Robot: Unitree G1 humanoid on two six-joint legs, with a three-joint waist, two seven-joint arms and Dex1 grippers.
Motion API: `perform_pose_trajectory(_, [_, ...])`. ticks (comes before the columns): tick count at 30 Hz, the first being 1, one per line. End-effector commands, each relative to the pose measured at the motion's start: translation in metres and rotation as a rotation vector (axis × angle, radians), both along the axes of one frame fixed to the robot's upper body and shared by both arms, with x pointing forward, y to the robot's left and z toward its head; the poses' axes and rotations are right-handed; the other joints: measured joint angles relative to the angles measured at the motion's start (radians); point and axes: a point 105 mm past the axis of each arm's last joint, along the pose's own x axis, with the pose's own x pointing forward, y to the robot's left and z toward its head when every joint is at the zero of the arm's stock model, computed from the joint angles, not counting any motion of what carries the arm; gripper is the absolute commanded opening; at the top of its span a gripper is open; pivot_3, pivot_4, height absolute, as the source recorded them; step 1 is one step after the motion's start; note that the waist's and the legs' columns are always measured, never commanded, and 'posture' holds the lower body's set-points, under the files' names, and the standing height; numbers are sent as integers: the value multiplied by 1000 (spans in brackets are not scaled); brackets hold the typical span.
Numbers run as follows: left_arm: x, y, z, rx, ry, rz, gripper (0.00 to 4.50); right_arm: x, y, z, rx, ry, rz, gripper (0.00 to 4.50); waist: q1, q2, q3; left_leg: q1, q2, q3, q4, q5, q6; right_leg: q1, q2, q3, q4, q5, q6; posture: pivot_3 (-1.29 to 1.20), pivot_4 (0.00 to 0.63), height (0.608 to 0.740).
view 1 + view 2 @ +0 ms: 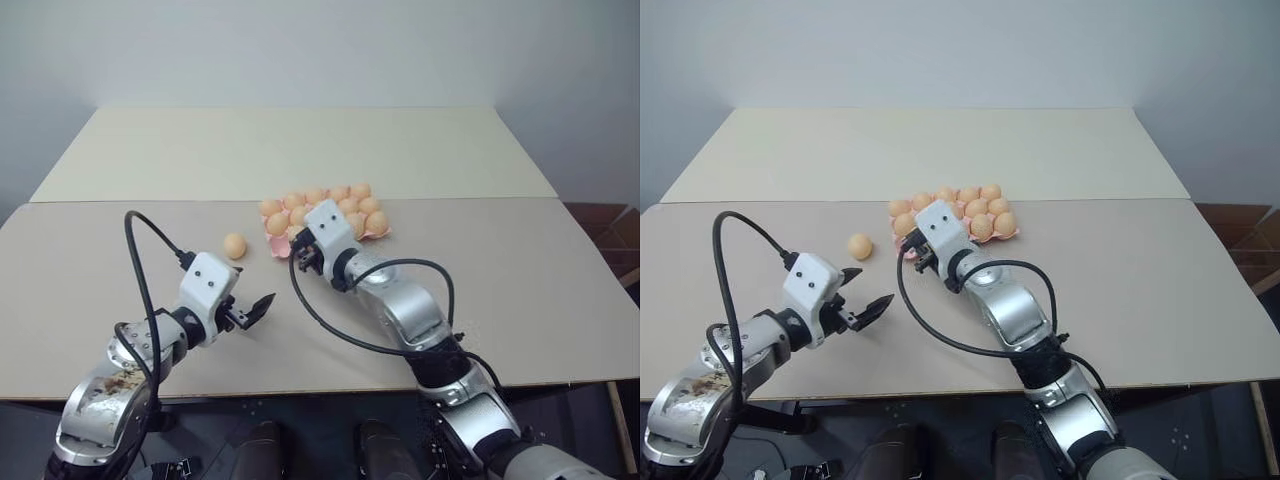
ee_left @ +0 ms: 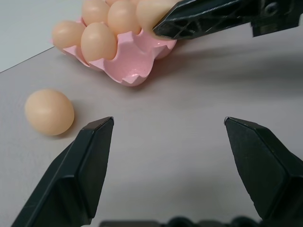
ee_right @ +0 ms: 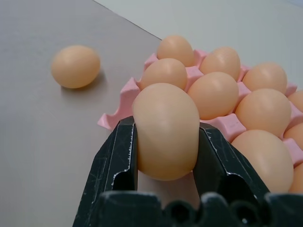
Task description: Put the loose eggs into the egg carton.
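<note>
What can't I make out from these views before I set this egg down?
- Free cups in the egg carton: in the eye views the right hand covers its near-left corner, and in the right wrist view the held egg blocks the cups right behind it.
- Carton's far end: cut off by the right wrist view's edge.
- The loose egg: its underside is hidden.

My left tool (image 2: 168, 142) stands with its two black fingers (image 2: 78, 172) wide apart above the table (image 2: 189, 94). One loose egg (image 2: 49, 112) lies beyond the one finger, apart from it. Farther off, the pink carton (image 2: 135, 59) holds several eggs. My right tool's fingers (image 2: 208, 16) reach over the carton's near corner.
</note>
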Motion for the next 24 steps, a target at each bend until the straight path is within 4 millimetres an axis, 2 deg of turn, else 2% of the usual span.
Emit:
perform_pose_trajectory(1, [-1, -3, 9, 9, -40, -12, 4046, 9, 3, 19, 23, -84, -19, 1397, 0, 0, 0, 0, 0, 0, 0, 0, 0, 0, 0, 0, 0, 0, 0, 0, 150, 740])
perform_pose_trajectory(8, [-2, -3, 10, 9, -44, -9, 4046, 19, -2, 19, 14, -81, -53, 1397, 0, 0, 0, 0, 0, -1, 0, 0, 0, 0, 0, 0, 0, 0, 0, 0, 150, 740])
perform_pose_trajectory(17, [-2, -3, 9, 8, -45, -9, 4046, 20, -6, 20, 17, -76, -52, 4418, 0, 0, 0, 0, 0, -1, 0, 0, 0, 0, 0, 0, 0, 0, 0, 0, 150, 740])
perform_pose_trajectory(21, [-2, -3, 10, 3, -48, -7, 4046, 16, -15, 45, 139, -102, -65, 4467, 0, 0, 0, 0, 0, -1, 0, 0, 0, 0, 0, 0, 0, 0, 0, 0, 150, 740])
perform_pose_trajectory(24, [-2, -1, 11, -6, -55, 9, 4046, 3, -31, 69, 256, -159, -59, 4467, 3, 0, 0, -1, 0, -2, 0, 0, 0, -1, 0, 0, 0, 0, 0, 0, 150, 740])
